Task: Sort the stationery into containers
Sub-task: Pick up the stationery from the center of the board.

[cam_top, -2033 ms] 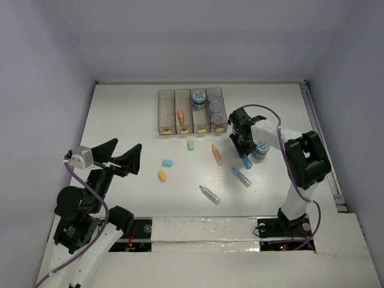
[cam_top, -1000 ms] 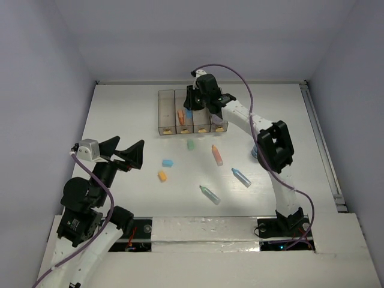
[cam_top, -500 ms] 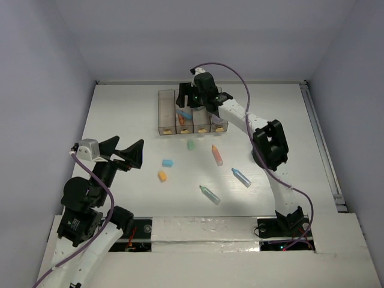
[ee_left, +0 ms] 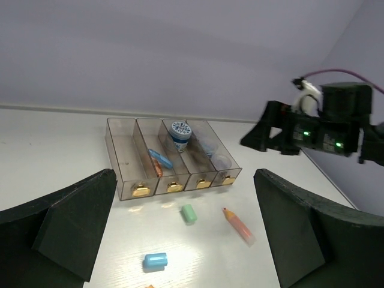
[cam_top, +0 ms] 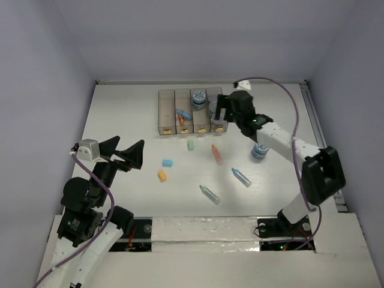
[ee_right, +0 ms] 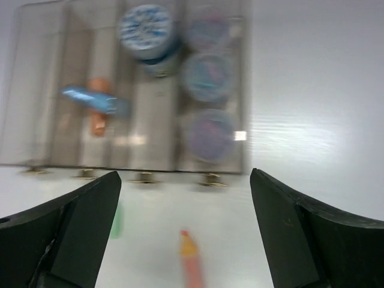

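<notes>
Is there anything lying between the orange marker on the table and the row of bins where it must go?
Nothing visible does. The orange marker lies on the table just in front of the bins. The green eraser lies off to its left, out of the way.

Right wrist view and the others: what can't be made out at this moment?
Right wrist view: motion blur; the jars in the rightmost bin show no readable lid pattern.
Right wrist view: the orange marker is cut off by the bottom edge; the right end effector partly hides the green eraser.
Top view: the right end effector covers part of the rightmost bin, so its jars cannot be counted there.
</notes>
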Robot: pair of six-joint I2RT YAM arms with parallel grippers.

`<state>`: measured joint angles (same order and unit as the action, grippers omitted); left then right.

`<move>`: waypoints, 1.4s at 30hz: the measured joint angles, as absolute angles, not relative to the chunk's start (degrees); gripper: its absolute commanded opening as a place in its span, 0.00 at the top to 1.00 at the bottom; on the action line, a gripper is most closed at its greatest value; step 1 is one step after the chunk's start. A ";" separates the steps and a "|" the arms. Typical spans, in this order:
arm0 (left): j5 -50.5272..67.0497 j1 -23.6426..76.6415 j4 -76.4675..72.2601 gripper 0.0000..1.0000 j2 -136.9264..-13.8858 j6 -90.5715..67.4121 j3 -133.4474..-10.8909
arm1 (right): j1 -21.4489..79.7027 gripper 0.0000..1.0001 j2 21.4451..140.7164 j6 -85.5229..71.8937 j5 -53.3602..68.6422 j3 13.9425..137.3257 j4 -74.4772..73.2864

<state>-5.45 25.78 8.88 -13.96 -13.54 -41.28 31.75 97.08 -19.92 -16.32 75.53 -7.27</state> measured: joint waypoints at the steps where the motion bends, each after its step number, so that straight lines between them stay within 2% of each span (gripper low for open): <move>1: -5.39 25.78 8.91 0.01 -13.87 -13.52 -41.28 | 30.61 0.00 93.78 -20.10 -19.07 72.12 -7.14; 4: -5.15 26.13 8.88 0.01 -13.26 -13.54 -41.30 | 26.46 0.00 85.97 -21.17 -26.30 63.92 -8.23; 9: -4.97 26.85 8.86 0.01 -12.27 -13.54 -41.30 | 20.47 0.00 80.07 -22.96 -31.51 56.31 -12.99; 18: -4.99 28.38 8.91 0.01 -10.57 -13.54 -41.28 | 16.75 0.00 79.99 -25.36 -29.21 53.39 -19.40; 25: -5.08 29.43 8.91 0.01 -9.32 -13.54 -41.30 | 16.51 0.09 83.66 -26.46 -24.21 52.51 -20.95; 32: -5.17 30.30 8.97 0.01 -8.36 -13.54 -41.30 | 16.08 0.22 84.38 -27.70 -23.31 51.72 -21.82; 37: -5.28 31.20 9.08 0.01 -7.68 -13.54 -41.28 | 16.08 0.55 84.36 -28.77 -23.33 51.44 -22.28; 42: -5.43 31.53 9.17 0.01 -7.62 -13.54 -41.30 | 16.08 0.63 81.73 -27.70 -20.34 50.57 -22.31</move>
